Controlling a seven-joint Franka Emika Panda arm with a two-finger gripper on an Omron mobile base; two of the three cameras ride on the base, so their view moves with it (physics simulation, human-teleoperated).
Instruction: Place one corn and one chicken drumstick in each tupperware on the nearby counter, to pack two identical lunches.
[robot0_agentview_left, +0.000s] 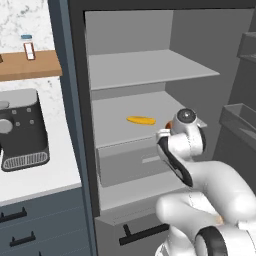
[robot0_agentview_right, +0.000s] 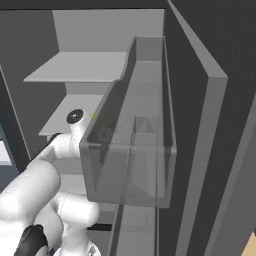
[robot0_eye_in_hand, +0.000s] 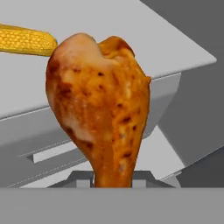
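You are mid-way through fetching one chicken drumstick (robot0_eye_in_hand: 98, 109) from the open fridge: the fingers are clamped on its thin bone end, meat end forward, just off the middle shelf (robot0_agentview_left: 150, 107). The yellow corn (robot0_agentview_left: 141, 120) lies left on that shelf. Next, withdraw clear of the shelf lip and, probably close at right, the door bin (robot0_agentview_right: 130, 145), then carry to the tabletop (robot0_agentview_left: 30, 180).

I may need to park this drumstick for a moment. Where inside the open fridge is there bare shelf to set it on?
The top shelf is bare. The middle shelf holds the yellow corn about midway back; left of and behind the cob it is free. Its right front corner is crowded by the arm, whose jaws are shut on the chicken drumstick.
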